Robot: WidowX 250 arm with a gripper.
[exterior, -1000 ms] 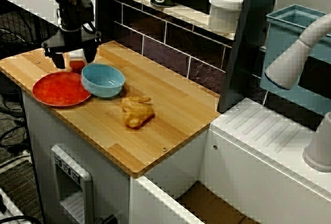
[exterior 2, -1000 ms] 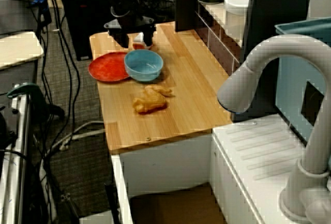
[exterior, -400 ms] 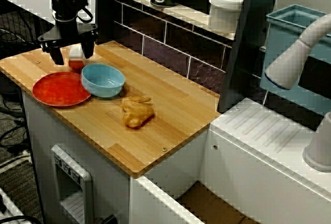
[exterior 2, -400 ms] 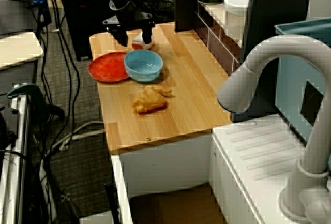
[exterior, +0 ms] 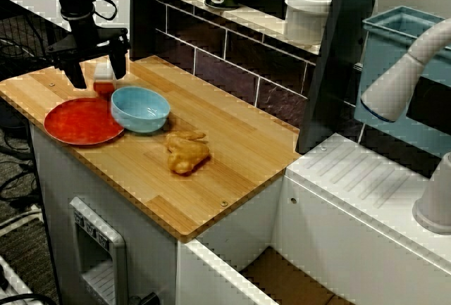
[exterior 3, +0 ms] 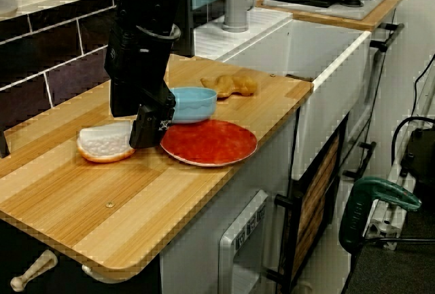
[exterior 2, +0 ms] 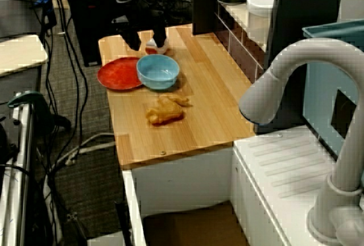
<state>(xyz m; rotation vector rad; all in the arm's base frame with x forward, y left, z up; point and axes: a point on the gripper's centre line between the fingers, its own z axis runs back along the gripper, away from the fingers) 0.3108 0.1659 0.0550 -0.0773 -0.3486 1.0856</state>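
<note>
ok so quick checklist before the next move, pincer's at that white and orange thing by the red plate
1. Pincer open: ok, its fingers stand spread, both beside the white and orange piece.
2. Pincer empty: ok, the piece lies flat on the counter.
3. Fingers clear of the piece: cannot tell; in the side view one finger stands right at its edge.
4. Room around the piece: not ok, the red plate and blue bowl sit close beside it.
5. Yellow toy out of the way: ok, it lies beyond the bowl, apart from the pincer.
</note>
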